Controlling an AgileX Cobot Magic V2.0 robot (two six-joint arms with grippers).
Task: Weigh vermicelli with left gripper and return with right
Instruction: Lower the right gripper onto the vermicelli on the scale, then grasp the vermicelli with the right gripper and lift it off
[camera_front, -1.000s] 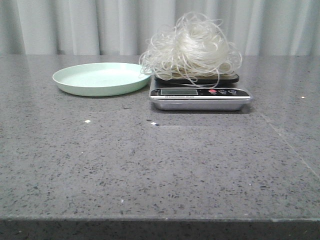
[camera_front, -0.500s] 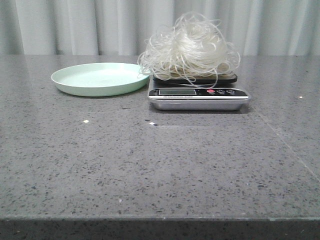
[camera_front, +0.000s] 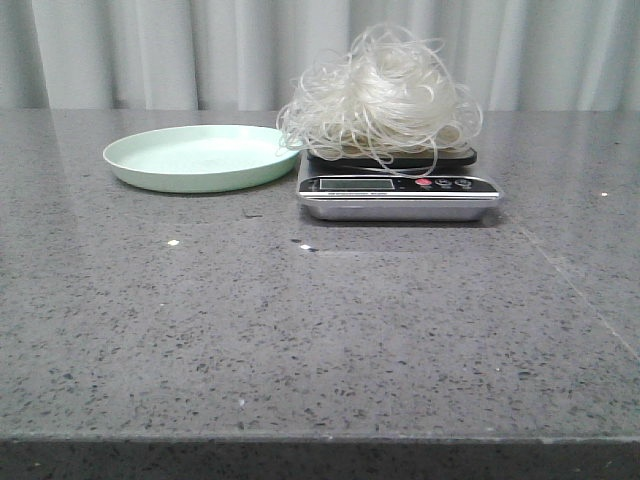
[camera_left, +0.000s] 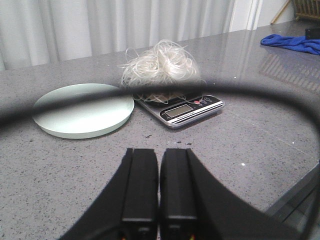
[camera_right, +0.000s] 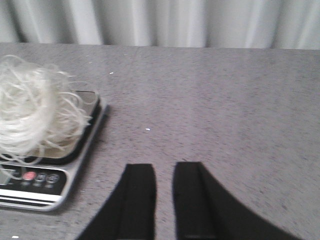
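Observation:
The vermicelli (camera_front: 380, 95), a fluffy white nest of thin strands, sits on the platform of a silver kitchen scale (camera_front: 398, 195) at the back middle of the table. The pale green plate (camera_front: 195, 157) stands empty just left of the scale. Neither gripper shows in the front view. In the left wrist view my left gripper (camera_left: 159, 151) is shut and empty, low over the table, well short of the plate (camera_left: 82, 110) and the vermicelli (camera_left: 162, 67). In the right wrist view my right gripper (camera_right: 164, 167) is slightly open and empty, to the right of the scale (camera_right: 45, 182) and the vermicelli (camera_right: 35, 112).
The grey speckled table (camera_front: 320, 330) runs to a front edge near the camera. A pale curtain (camera_front: 150, 50) hangs behind it. A dark cable (camera_left: 260, 90) arcs across the left wrist view. A blue cloth (camera_left: 295, 42) lies far off to the side.

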